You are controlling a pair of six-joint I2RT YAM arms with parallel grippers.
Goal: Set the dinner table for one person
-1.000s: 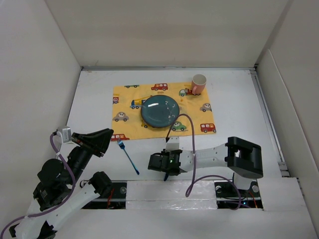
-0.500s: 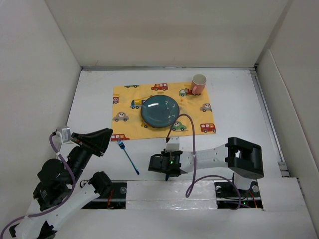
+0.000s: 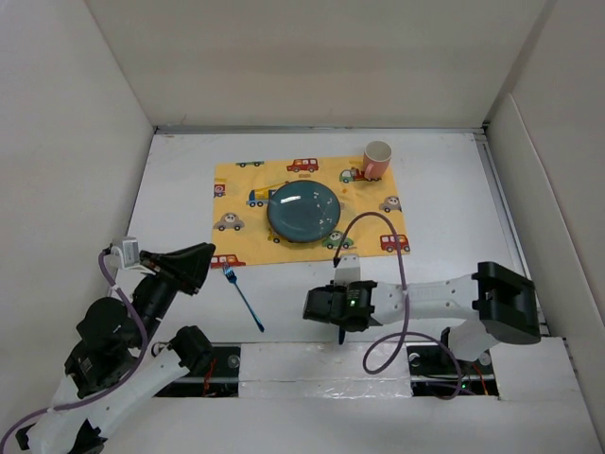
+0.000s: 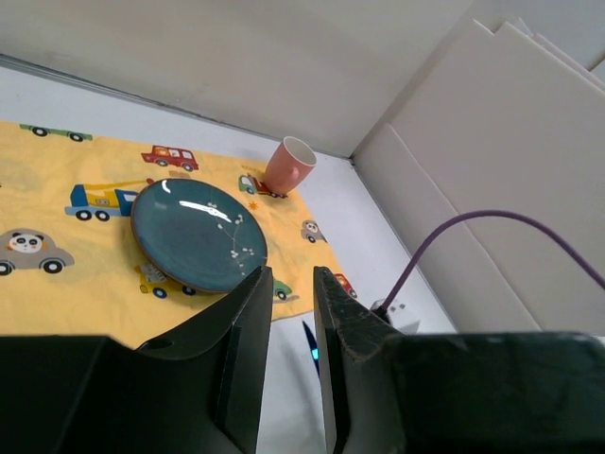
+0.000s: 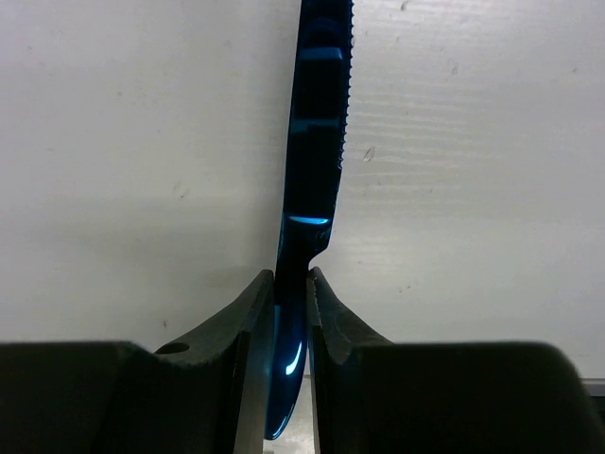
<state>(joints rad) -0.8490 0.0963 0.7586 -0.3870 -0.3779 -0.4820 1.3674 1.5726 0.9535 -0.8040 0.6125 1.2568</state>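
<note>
Since everything sits on the white table, which fills most of the top view, the count runs from its left side. Left gripper, 1 of 2 grippers, hangs over the table's near-left part. In its wrist view the fingers stand nearly together w/ a thin slit btwn them and nothing in it.

Just right of it lies 1 blue fork, flat, mostly on bare table, tines toward the cloth, handle toward the near edge. Next comes 1 yellow cloth w/ car prints, spread at the table's middle. The fork is just at its near-left corner, tine tips on its near edge.

On the cloth are 1 dark teal plate, approx centred and flat, and 1 pink cup, mouth up, at the far-right corner, apart from the plate.

By the near edge, below the cloth's right half, is the right gripper, fingers clamped on 1 blue knife. The blade has a serrated edge and points away from the wrist cam over bare table. Can't tell if it touches the surface. The knife is off the cloth, and fork and knife are both apart from the plate.
</note>
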